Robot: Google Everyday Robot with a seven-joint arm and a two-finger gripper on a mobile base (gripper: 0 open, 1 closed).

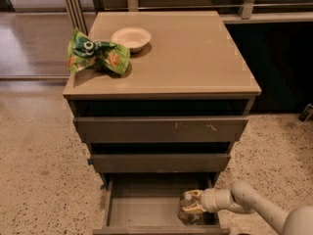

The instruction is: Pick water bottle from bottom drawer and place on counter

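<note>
The water bottle (186, 216), clear with a white cap, stands upright at the right end of the pulled-out bottom drawer (142, 210). My gripper (190, 202) reaches in from the right, low in the drawer. Its yellowish fingers (194, 194) are closed on either side of the bottle's upper part, at its right side. The bottle still rests on the drawer floor. The tan counter (195, 53) tops the cabinet above.
A white bowl (131, 37) and a green snack bag (97, 57) lie on the counter's back left. Both upper drawers (161, 129) stand slightly ajar, overhanging the bottom one. Speckled floor surrounds the cabinet; a dark cabinet (274, 67) stands to the right.
</note>
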